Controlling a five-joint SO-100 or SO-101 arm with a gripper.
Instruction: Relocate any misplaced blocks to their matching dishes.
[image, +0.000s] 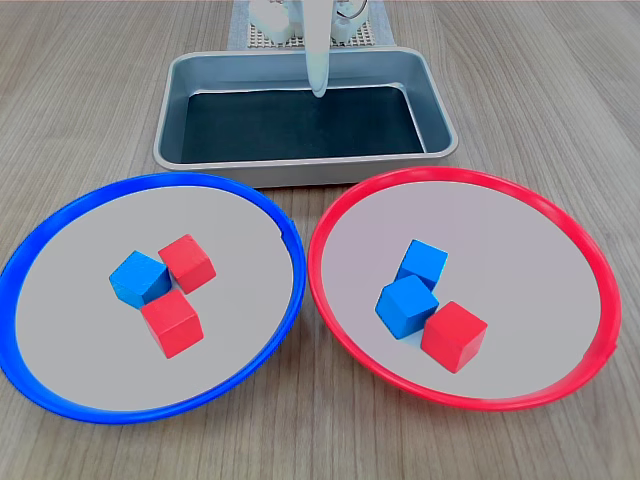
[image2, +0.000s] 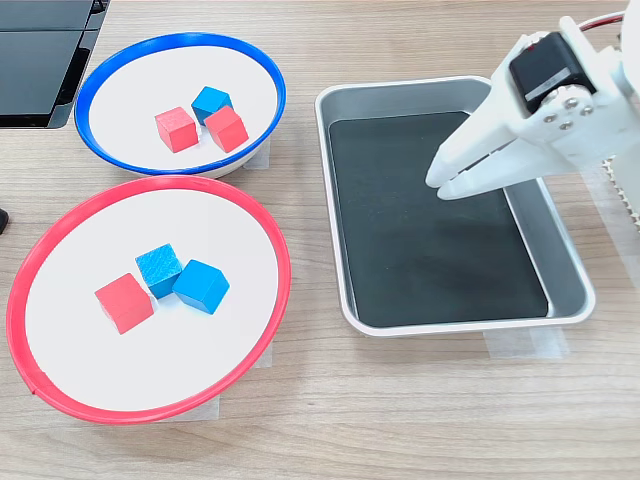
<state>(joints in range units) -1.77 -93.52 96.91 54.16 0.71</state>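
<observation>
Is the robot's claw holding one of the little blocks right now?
No, nothing is held. The end effector hangs above the grey tray with its jaws nearly together and nothing between them. All six blocks sit in the two dishes.

The arm (image2: 580, 100) is cut off by the second exterior view's right edge.

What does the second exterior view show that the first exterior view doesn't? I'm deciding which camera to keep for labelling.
Only the first exterior view shows the white perforated base behind the tray.

Only the second exterior view shows the whole gripper with its motor housing, a dark flat object at the second exterior view's top left, and tape strips under the dishes.

Both exterior views show the grey tray, the blue-rimmed dish holding two red blocks and one blue, and the red-rimmed dish holding two blue and one red.
</observation>
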